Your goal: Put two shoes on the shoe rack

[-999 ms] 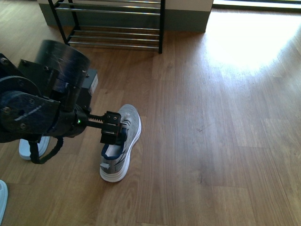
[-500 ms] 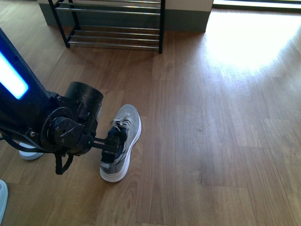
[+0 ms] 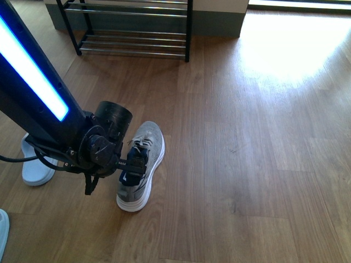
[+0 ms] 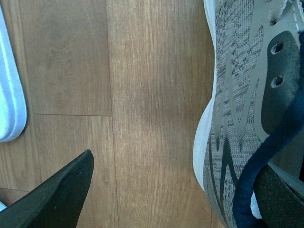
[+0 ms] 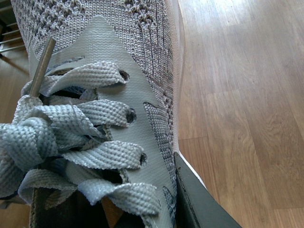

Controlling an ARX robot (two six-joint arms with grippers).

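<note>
The grey sneaker (image 3: 143, 156) stands on its white sole on the wooden floor (image 3: 252, 164), right at the left gripper (image 3: 133, 164), which meets its navy collar from the side. The jaws are spread wide and have hold of nothing. In the left wrist view, one finger (image 4: 280, 192) sits at the shoe's opening, partly behind the collar's rim. The other finger (image 4: 61, 194) hangs over bare floor, well apart from the shoe's side. Beyond that outer finger, on the arm's far side from the sneaker, lies a pale blue slide sandal (image 3: 35, 170). The shoe rack (image 3: 131, 33) stands well ahead of the gripper, off past the sneaker's toe, its chrome bars bare where they show. A second grey sneaker (image 5: 118, 71) fills the right wrist view, its laces close up against the right gripper (image 5: 133, 209). One dark finger (image 5: 204, 204) lies along its side and the other is hidden under the shoe, so I cannot tell whether those jaws are clamped on it.
</note>
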